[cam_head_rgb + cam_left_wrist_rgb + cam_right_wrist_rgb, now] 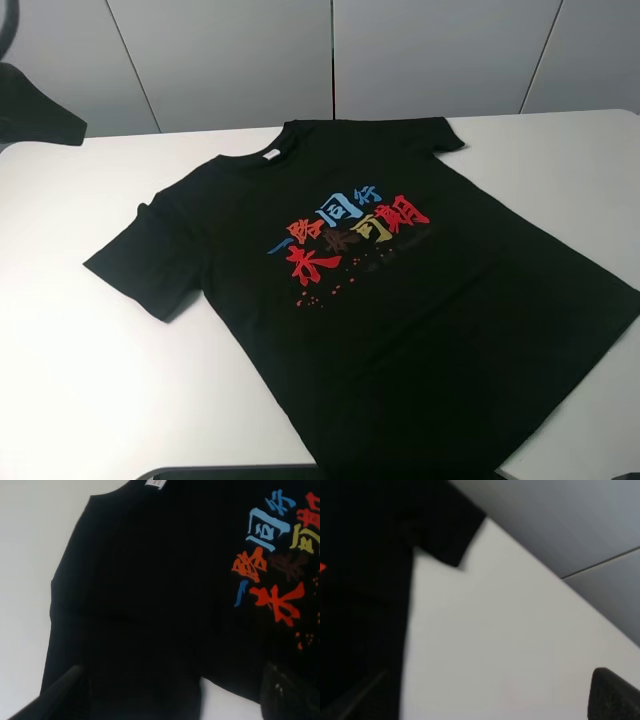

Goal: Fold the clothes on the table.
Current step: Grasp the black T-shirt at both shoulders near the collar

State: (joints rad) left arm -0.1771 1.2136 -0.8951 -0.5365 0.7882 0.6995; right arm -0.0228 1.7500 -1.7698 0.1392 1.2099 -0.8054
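Observation:
The clothes are one black short-sleeved T-shirt (380, 290) lying flat and face up on the white table (90, 380), collar toward the far edge, with red, blue and yellow characters (345, 235) on the chest. Only my left gripper shows in the exterior high view. In the left wrist view my left gripper (172, 675) hangs open above the shirt (150, 605) near one sleeve, with nothing between its fingers (55, 697). My right gripper (490, 675) is open too, over bare table (510, 630) beside the shirt's other sleeve (445, 535).
Grey wall panels (330, 50) stand behind the table's far edge. My left gripper's finger hangs in the air at the far left. A dark strip (230, 472) runs along the near edge. White tabletop shows on both sides of the shirt.

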